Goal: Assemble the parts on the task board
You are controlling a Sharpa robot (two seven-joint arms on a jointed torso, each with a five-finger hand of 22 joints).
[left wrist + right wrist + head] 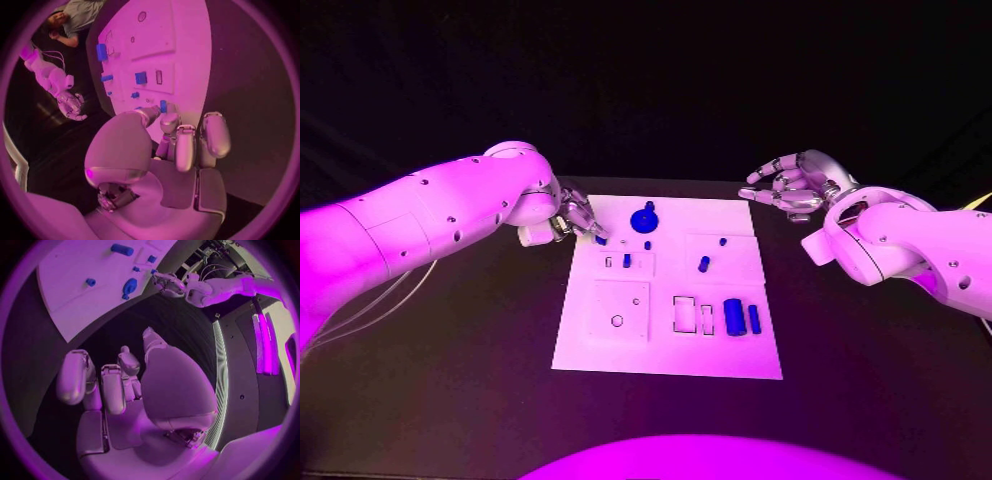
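Left hand [571,222] pinches a small blue part [600,240] at the task board's [589,350] far-left corner; thin grip, part may slip; right hand [795,183] empty, fingers loosely curled.

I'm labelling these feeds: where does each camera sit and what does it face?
Head view: on the robot's head, looking down at the task board; both arms show.
Left wrist view: behind the left hand, facing the board.
Right wrist view: behind the right hand, off the board's edge.
All share the board and the left hand.

Bare black table [473,350] around the task board [668,355]; small blue parts [734,316] scattered across it.
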